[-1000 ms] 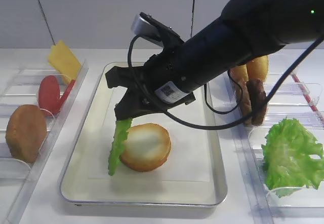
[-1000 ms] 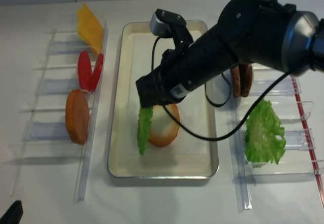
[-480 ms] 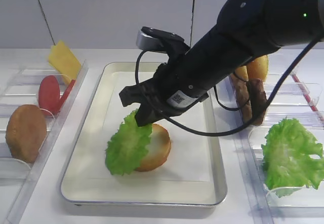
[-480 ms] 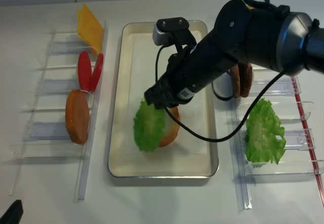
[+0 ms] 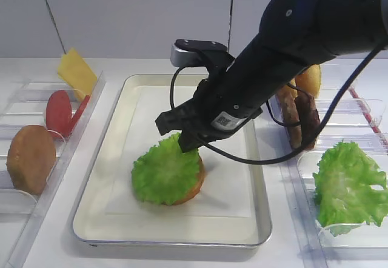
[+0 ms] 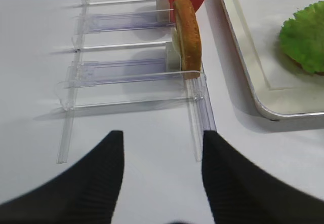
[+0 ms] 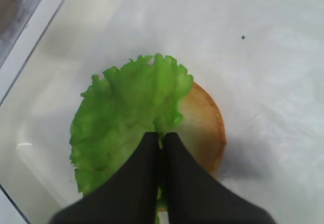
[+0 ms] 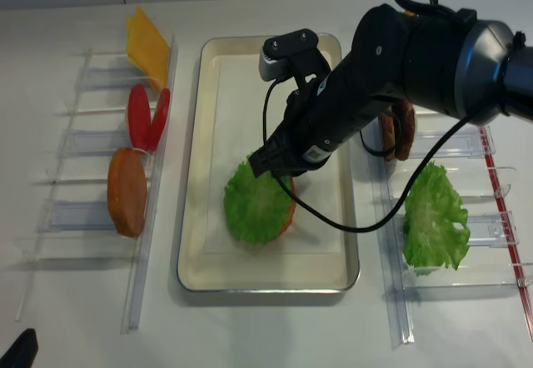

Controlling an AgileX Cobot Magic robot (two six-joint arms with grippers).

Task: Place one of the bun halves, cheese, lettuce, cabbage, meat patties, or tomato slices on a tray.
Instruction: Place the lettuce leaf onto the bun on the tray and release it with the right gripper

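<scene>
The round frilly lettuce lies flat over a bun half on the cream tray. My right gripper stands over the lettuce's far edge, shut on that edge. In the right wrist view the black fingertips pinch the green rim of the lettuce, and the bun shows to the right. From above, the lettuce covers nearly all of the bun. My left gripper hangs open over bare table, holding nothing.
Clear bins on the left hold cheese, tomato slices and another bun half. Bins on the right hold meat patties, a bun and a large wavy cabbage leaf. The tray's metal rim lies right of the left gripper.
The lettuce hung on edge beside the bun a second ago; now it lies flat over the bun. The right gripper moved right and lower, still shut on it.
</scene>
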